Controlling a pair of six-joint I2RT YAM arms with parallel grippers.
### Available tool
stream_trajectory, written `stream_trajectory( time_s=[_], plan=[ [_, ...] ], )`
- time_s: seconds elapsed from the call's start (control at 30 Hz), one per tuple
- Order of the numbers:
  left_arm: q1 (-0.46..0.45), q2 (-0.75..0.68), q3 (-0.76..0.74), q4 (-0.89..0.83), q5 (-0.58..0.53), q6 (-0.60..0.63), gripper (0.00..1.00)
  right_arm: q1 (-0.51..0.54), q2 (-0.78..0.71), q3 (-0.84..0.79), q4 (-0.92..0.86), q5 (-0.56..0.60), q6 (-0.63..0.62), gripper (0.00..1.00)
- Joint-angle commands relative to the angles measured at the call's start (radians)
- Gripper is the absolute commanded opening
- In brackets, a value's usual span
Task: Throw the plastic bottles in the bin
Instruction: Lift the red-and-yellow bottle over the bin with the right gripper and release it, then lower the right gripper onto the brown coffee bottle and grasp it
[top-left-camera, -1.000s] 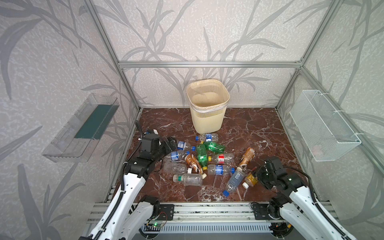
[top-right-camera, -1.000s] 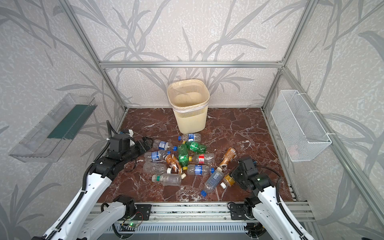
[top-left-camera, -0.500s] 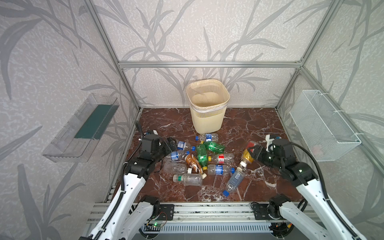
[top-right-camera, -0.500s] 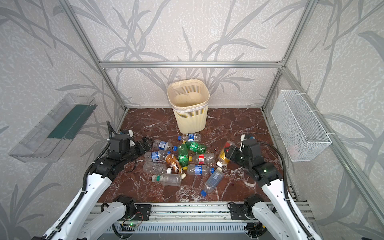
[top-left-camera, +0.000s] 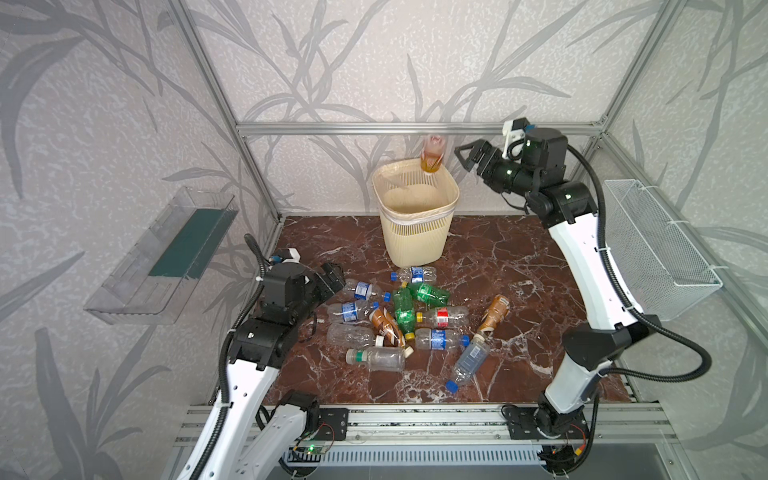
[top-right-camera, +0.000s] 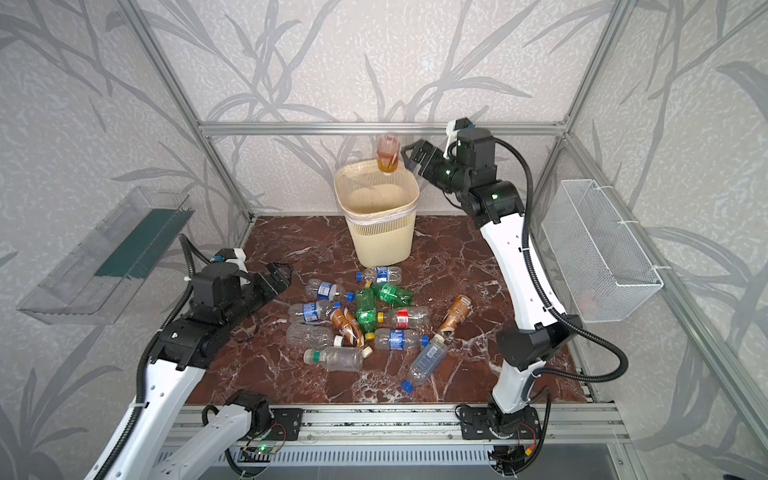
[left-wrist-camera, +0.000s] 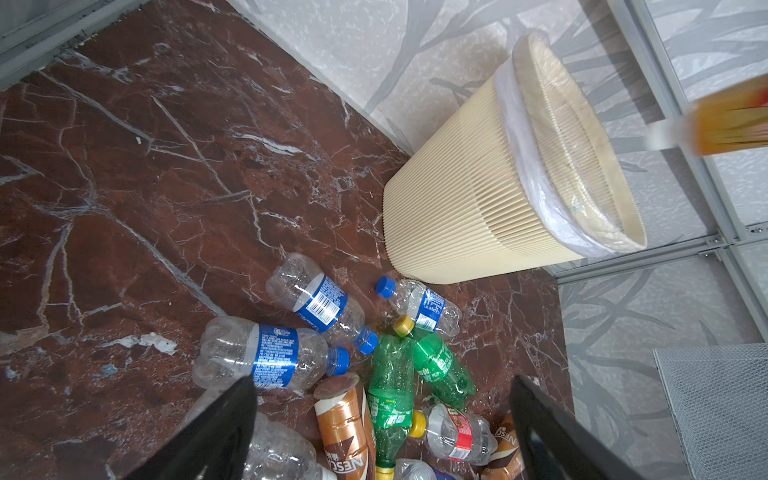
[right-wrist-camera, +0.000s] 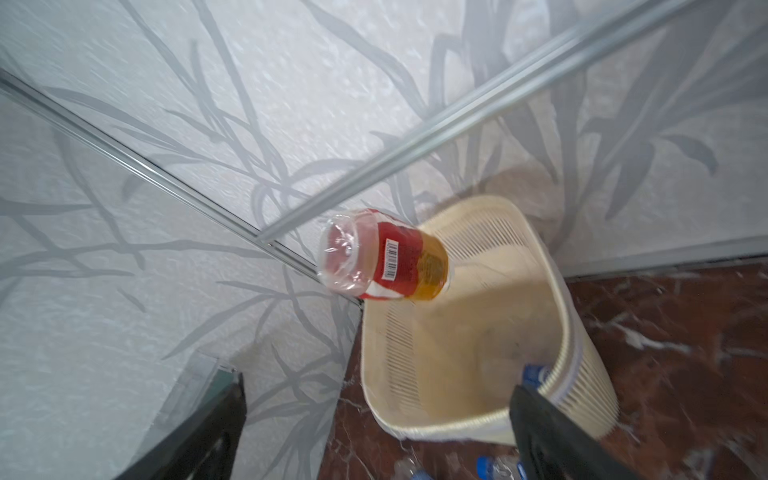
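Falling bottle (top-left-camera: 432, 157): I am seeing it in the air over the bin (top-left-camera: 415, 241).
Right pincer (top-left-camera: 464, 160): gaping wide, holding nothing.
Left pincer (top-left-camera: 336, 279): gaping too, holding nothing.

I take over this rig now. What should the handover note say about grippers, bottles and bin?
Left gripper: open, empty, well above the table beside the bottle pile.
Right gripper: open, empty, raised next to the bin.
Red-labelled bottle: in mid-air above the bin's rim, free of the fingers.
Done: one bottle seen inside the bin.
To do: about a dozen bottles lie on the floor.
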Motion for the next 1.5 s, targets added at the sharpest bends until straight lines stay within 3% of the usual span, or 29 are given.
stream_trajectory(
  time_s=[0.0, 0.13, 0.3, 0.53, 1.0, 1.47],
  plan=[
    [0.004, -0.017, -0.036, -0.014, -0.029, 0.024, 0.95, 0.008, -0.204, -0.169, 0.01, 0.079, -0.059, 0.99],
    [0.003, -0.033, -0.089, 0.0, -0.012, 0.021, 0.95, -0.001, -0.404, -0.537, 0.059, 0.099, -0.059, 0.98],
    [0.004, -0.049, -0.141, 0.013, -0.001, 0.02, 0.95, -0.003, -0.556, -0.886, 0.043, 0.099, -0.043, 0.94],
    [0.004, -0.053, -0.199, 0.04, 0.024, 0.004, 0.94, -0.004, -0.704, -1.182, 0.015, 0.087, 0.011, 0.92],
    [0.004, -0.054, -0.209, 0.036, 0.041, -0.015, 0.94, -0.003, -0.785, -1.337, -0.13, 0.117, 0.052, 0.96],
    [0.004, -0.046, -0.25, 0.064, 0.07, -0.036, 0.94, -0.002, -0.805, -1.426, -0.133, 0.152, 0.147, 0.89]
  ],
)
